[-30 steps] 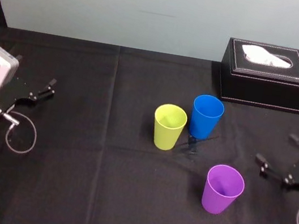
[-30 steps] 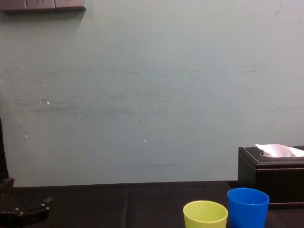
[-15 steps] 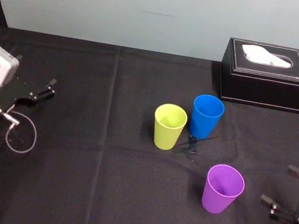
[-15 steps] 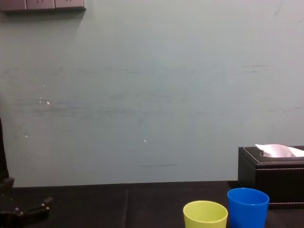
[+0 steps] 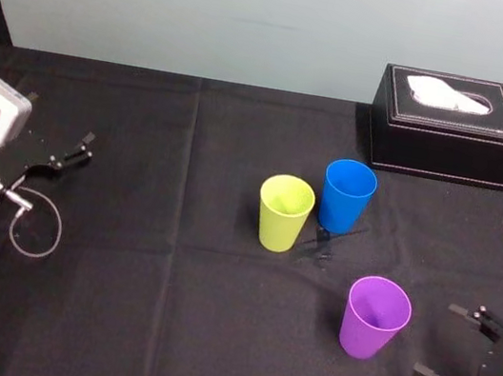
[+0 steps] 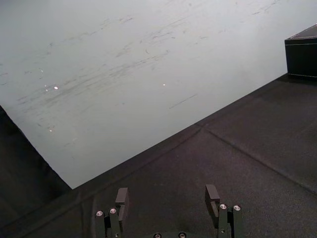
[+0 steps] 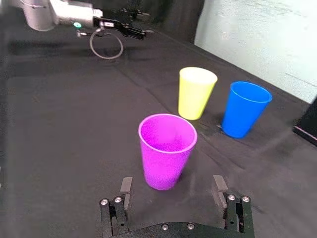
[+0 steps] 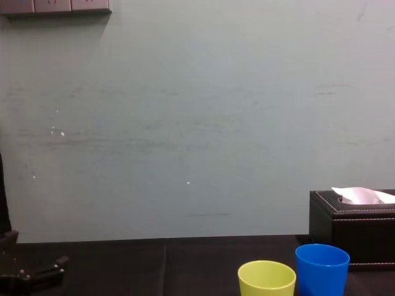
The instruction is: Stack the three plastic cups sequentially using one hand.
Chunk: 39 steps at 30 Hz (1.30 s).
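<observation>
Holding jaws apart, right gripper (image 5: 435,339) sits near purple cup (image 5: 376,317), left gripper (image 5: 85,147) far left.

Head cam: high, tilted down on the black table (image 5: 113,319), with the wall along the frame's top. Chest cam: low, facing the wall. The table is a thin bottom strip, with the yellow-green cup (image 8: 266,277), blue cup (image 8: 322,265) and tissue box (image 8: 352,231) at lower right, all shared with head. Left wrist cam: looks over the left gripper (image 6: 167,194), across the table to the wall. Right wrist cam: looks over the right gripper (image 7: 172,183), close on the purple cup (image 7: 167,150), facing the left arm (image 7: 54,14).
</observation>
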Tool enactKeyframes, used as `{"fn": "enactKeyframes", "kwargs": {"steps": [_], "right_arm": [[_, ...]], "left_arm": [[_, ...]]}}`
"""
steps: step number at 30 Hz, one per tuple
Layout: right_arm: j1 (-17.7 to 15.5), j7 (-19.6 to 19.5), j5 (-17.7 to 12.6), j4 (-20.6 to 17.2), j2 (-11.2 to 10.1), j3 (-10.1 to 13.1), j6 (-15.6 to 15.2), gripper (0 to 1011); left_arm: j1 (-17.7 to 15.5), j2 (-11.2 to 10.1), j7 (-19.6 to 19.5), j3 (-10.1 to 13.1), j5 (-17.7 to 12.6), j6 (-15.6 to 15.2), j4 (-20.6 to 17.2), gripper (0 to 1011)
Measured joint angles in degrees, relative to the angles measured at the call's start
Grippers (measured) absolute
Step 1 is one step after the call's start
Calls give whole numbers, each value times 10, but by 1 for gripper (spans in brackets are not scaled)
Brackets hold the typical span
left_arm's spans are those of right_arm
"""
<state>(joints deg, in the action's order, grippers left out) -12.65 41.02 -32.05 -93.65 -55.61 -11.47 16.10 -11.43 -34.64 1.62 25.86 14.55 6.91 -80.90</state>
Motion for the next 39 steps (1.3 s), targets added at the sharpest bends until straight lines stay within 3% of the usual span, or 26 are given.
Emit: {"fn": "enactKeyframes", "kwargs": {"steps": [19,39], "right_arm": [[36,45,-5,17,45,-22,-36,1003],[66,32,15,24,74,-48,-52,1003]], "left_arm": [[0,0,0,0,0,0,0,1011],[0,0,0,0,0,0,0,1011]]}}
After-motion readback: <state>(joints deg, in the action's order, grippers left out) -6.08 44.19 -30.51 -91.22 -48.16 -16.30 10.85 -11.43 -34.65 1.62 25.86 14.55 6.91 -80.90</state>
